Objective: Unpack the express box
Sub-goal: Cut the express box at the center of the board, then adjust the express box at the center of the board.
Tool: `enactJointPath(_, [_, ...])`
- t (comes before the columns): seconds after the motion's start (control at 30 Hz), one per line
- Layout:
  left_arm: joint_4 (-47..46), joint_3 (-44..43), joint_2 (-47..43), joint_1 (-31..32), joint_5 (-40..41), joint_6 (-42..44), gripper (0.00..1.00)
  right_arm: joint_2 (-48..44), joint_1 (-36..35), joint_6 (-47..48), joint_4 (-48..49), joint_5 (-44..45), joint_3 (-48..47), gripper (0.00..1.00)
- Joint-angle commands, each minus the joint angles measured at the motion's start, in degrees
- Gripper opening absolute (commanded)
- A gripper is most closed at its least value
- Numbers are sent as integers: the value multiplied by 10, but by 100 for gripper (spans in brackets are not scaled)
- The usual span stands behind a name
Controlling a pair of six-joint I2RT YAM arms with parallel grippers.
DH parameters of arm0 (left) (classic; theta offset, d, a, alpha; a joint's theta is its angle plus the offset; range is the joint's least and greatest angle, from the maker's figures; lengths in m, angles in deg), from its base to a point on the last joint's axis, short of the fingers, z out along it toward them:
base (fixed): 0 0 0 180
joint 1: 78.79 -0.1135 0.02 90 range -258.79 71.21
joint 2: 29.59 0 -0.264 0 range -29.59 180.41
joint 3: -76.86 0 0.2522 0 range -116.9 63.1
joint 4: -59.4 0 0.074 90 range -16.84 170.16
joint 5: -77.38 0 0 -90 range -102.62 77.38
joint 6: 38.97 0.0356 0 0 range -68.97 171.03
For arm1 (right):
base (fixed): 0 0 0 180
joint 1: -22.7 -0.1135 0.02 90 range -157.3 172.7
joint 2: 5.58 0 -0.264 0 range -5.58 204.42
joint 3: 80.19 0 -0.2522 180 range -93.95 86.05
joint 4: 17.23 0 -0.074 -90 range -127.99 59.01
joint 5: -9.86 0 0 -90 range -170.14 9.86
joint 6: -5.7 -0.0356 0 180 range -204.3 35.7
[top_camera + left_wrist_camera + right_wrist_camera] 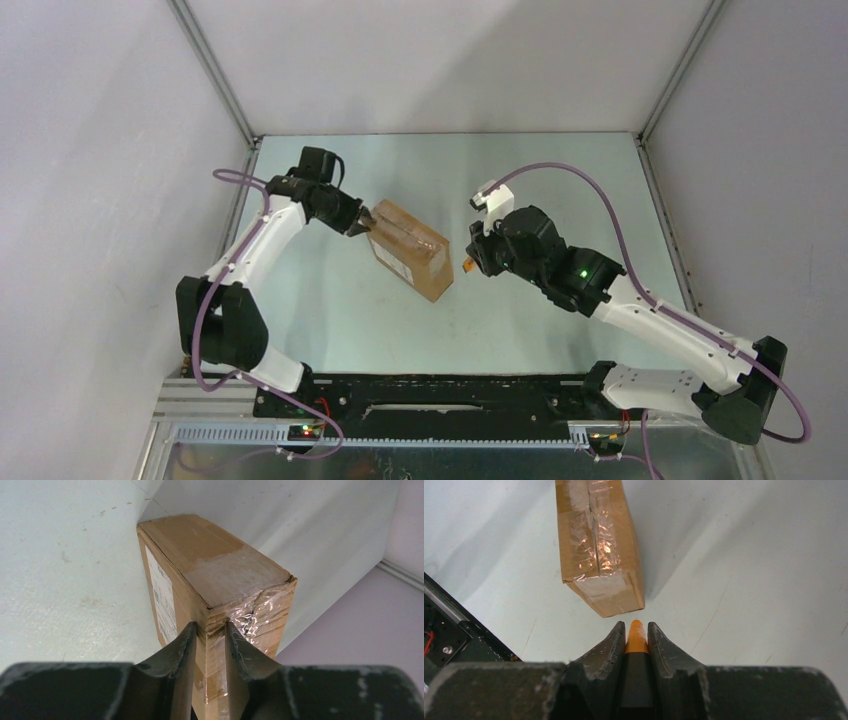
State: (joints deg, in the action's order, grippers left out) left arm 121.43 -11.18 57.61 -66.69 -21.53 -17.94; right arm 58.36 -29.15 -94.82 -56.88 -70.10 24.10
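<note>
Express box (408, 248) is standing up on one of its narrow sides around the middle of the surface (560, 180), running diagonally. The white label is on the upright face that looks toward the left arm's side, and a taped seam face is on top. The left fingers (189, 640) are slightly open at the box's far-left end, one on each side of the crinkly taped corner, but that arm has no hold on it. The clear tape there is pretty wrinkled and the cardboard edge looks a bit dented. On the other end, the right fingers (616, 637) are squeezed together on the utility knife (636, 639), with just its orange tip poking out between them. That tip is aimed right at the box's near lower corner and sits just short of it, not touching as far as I can see from the right wrist view.
</note>
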Motion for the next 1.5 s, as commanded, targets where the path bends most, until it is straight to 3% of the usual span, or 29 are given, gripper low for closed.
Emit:
enactJointPath(0.0, [81, 1, 45, 9, 99, 53, 33, -13, 7, 5, 1, 20, 0, 0])
enactJointPath(0.2, [89, -96, 31, 44, 73, 125, 73, 14, 12, 15, 25, 70, 0, 0])
enactJointPath(0.33, [112, -109, -9, 47, 83, 148, 84, 39, 30, 25, 53, 79, -4, 0])
enactJointPath(0.43, [130, -87, -50, 45, 110, 153, 84, 71, 33, 31, 69, 79, -15, 0])
enactJointPath(0.57, [154, -25, -99, 36, 162, 138, 76, 99, 25, 31, 95, 65, -25, 0])
enactJointPath(0.67, [122, 41, -128, 21, 151, 132, 74, 117, 17, 32, 105, 64, -32, 0])
enactJointPath(0.87, [76, 83, -85, 18, 119, 132, 72, 139, -6, 28, 112, 64, -31, 0])
enactJointPath(1.07, [59, -16, 22, 15, 139, 143, 85, 134, -57, 7, 104, 66, -32, 0])
enactJointPath(1.27, [81, -183, 146, 68, 94, 195, 87, 131, -108, -32, 134, 55, -31, 0])
enactJointPath(1.47, [74, -237, 211, 134, 0, 250, 87, 155, -113, -34, 140, 54, -53, 0])
